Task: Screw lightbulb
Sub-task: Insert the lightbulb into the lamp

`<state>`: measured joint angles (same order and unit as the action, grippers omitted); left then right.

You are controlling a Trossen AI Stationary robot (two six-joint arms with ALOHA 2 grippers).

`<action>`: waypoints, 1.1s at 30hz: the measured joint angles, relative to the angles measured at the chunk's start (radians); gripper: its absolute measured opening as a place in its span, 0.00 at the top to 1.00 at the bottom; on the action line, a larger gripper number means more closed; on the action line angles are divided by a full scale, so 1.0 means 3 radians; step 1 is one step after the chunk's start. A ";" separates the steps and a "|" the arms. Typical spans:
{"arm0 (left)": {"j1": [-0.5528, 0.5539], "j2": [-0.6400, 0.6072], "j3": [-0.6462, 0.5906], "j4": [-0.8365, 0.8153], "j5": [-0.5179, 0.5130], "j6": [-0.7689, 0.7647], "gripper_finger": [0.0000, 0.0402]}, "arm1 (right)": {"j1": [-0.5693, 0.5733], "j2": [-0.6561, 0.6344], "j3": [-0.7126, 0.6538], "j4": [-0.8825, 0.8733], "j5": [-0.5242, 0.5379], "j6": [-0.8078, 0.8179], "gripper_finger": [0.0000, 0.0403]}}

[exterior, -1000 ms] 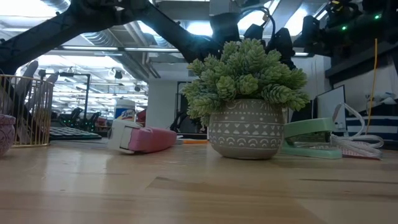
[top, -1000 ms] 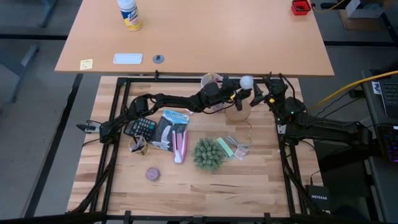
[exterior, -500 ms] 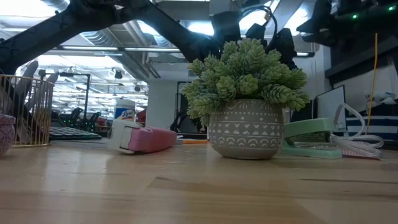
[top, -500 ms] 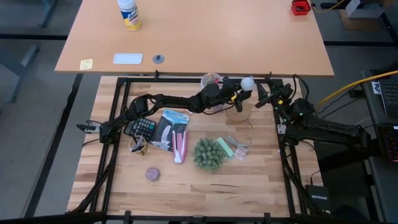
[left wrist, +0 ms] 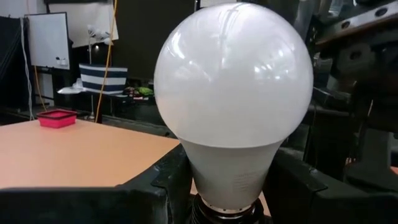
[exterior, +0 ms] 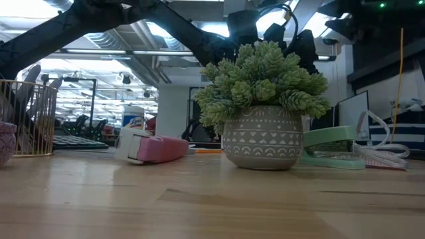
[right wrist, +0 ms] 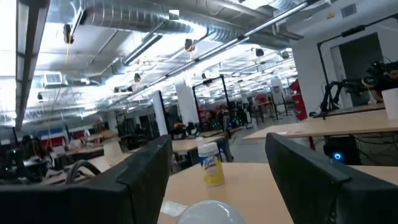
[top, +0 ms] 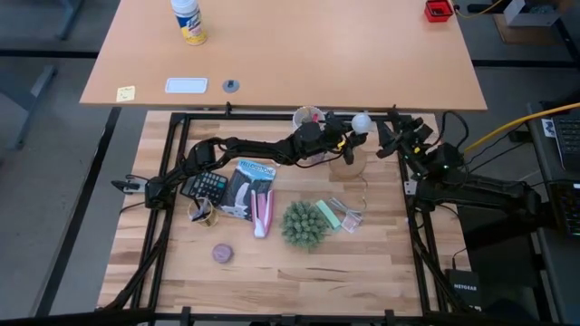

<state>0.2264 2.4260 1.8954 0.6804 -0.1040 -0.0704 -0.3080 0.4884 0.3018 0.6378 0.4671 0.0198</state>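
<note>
Because the lightbulb [top: 362,119] is clamped at its neck by the left gripper [top: 348,131], with its round glass end pointing up, the coming move turns on where its screw base points. From the bulb, the wooden disc [top: 345,164] lies just on the near side and lower; whether a socket sits there cannot be made out, and the base is hidden between the fingers [left wrist: 155,186] in the left wrist view. The bulb's long axis seems to stand roughly upright, across the left gripper's level reach. The right gripper [top: 391,138] hovers just to the right of the bulb, apart from it, fingers [right wrist: 140,168] spread wide and empty; the glass dome shows just below them in the right wrist view. So the left arm has the bulb and the right is the nearer free one. Nearer than the bulb stands a potted plant [top: 302,224]. Beyond it is a tan desk [top: 290,54] with a bottle [top: 188,20], then an open workshop hall.
</note>
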 joint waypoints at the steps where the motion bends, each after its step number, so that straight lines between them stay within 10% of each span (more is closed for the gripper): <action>1: 0.0000 0.0000 0.0000 -0.0014 0.0000 0.0000 0.61 | 0.0000 0.0038 0.0022 -0.0012 -0.0001 0.0001 0.34; 33: -0.0014 -0.0001 0.0000 -0.0076 0.0009 0.0000 0.61 | 0.0000 0.0710 0.0942 -0.1576 0.0329 -0.0086 0.35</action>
<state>0.2222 2.4256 1.8954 0.6575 -0.1013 -0.0704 -0.3080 0.7014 0.5844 0.1649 0.5659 -0.0059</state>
